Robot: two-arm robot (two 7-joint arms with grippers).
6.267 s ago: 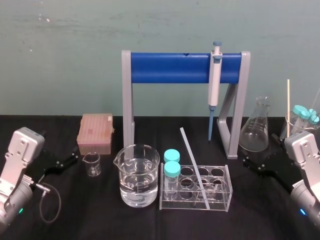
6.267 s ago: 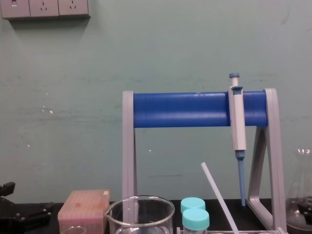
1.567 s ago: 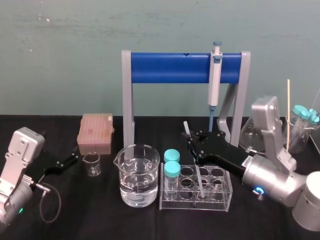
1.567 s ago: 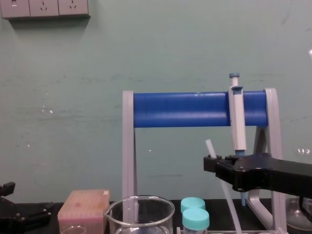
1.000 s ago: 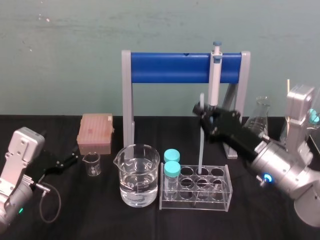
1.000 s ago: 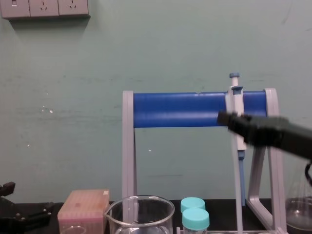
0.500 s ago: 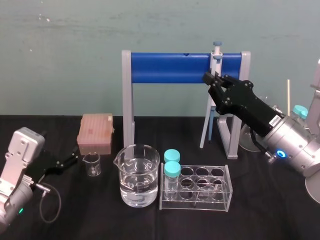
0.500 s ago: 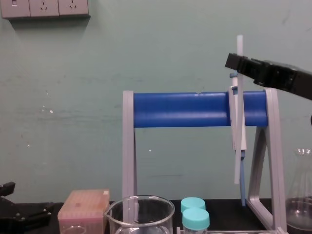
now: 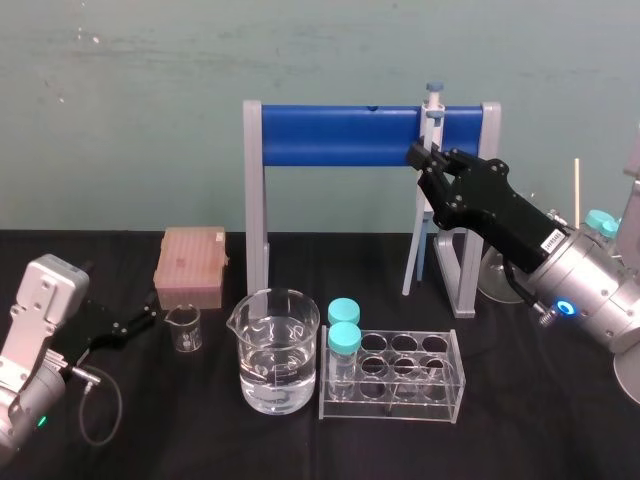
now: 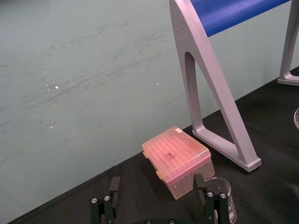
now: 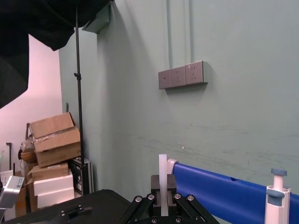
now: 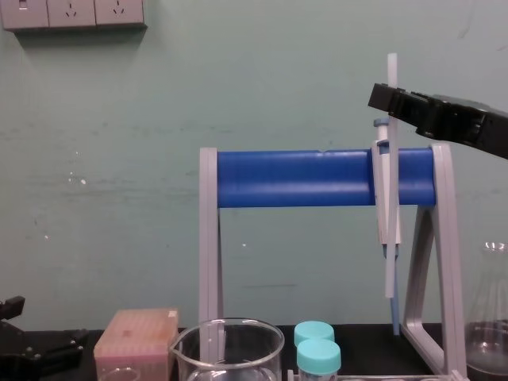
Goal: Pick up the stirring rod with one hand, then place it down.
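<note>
The right gripper [image 9: 422,162] is clamped on the upper part of the stirring rod [image 9: 412,252]. The rod hangs almost upright and clear of the surface [image 9: 530,420], just in front of the pipette [image 9: 432,100] and the blue bar of the stand [image 9: 340,135] — its lower end is in the air on the far side of the tube rack [image 9: 395,378]. The pick-up looks done; the setting-down is not yet begun. To do it well, I would draw the rod toward the near side, away from the stand, before tipping it. Then lower it slowly until it lies flat, and only then spread the fingers, since a thin round rod is likely to roll. The best open room looks to be the bare black stretch near and right of the tube rack — the beaker [image 9: 275,350] of water, the capped tubes [image 9: 343,325] and the flask [image 9: 492,280] crowd the rest. The left gripper [image 9: 140,320], fingers apart, is parked at the left by the small beaker [image 9: 184,328]
</note>
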